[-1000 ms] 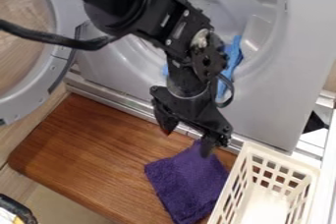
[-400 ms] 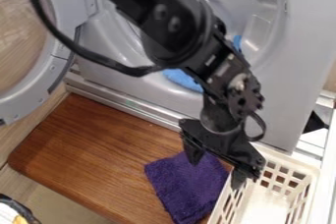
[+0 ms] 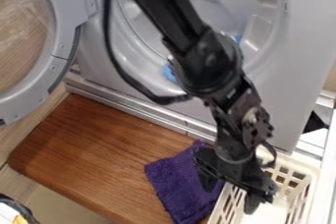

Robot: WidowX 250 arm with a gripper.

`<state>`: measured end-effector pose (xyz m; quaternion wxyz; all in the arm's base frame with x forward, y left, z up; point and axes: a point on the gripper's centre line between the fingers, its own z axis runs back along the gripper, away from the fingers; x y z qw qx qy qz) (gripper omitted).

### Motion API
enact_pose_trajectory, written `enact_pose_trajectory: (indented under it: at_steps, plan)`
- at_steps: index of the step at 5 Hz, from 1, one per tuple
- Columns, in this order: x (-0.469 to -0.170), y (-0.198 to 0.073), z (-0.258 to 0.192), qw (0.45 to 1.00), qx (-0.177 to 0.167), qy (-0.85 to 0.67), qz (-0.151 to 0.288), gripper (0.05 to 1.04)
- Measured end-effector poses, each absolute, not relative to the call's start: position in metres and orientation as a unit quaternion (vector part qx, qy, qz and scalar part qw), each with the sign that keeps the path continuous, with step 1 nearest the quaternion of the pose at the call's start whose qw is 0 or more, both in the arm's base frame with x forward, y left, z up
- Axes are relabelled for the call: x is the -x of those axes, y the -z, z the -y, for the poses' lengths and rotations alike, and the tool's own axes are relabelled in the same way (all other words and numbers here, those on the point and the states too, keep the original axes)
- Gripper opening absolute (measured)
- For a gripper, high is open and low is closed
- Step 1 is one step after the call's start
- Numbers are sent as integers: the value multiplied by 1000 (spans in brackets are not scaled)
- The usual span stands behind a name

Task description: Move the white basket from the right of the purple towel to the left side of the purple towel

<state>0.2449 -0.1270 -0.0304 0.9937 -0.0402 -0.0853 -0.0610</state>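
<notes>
My gripper [image 3: 230, 198] hangs at the lower right, over the left side of a cream plastic basket [image 3: 300, 179], with its fingers spread apart and nothing between them. One finger is over the right part of a folded purple towel [image 3: 177, 183], the other over the basket's inside. The towel lies on a brown wooden board [image 3: 98, 154], directly left of the basket. Behind the arm, a blue cloth [image 3: 169, 72] lies in the round opening of a grey washer-like machine [image 3: 289, 61], partly hidden by the arm.
The machine's round door [image 3: 62, 53] stands open at the upper left. A metal ledge [image 3: 141, 112] runs between machine and board. At the bottom left corner is a black-rimmed object [image 3: 21, 209]. The arm's cable loops beside the opening.
My gripper has moved right and down, from above the towel's top edge to the basket's left side. The towel and basket have stayed in place.
</notes>
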Motion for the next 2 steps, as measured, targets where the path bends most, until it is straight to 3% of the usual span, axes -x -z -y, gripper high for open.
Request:
enact_pose_trajectory:
  at_steps: [1,2]
  plan:
    - [-246,37,133,992,49,62,94,681]
    - [-240,37,131,993,9,87,84,377]
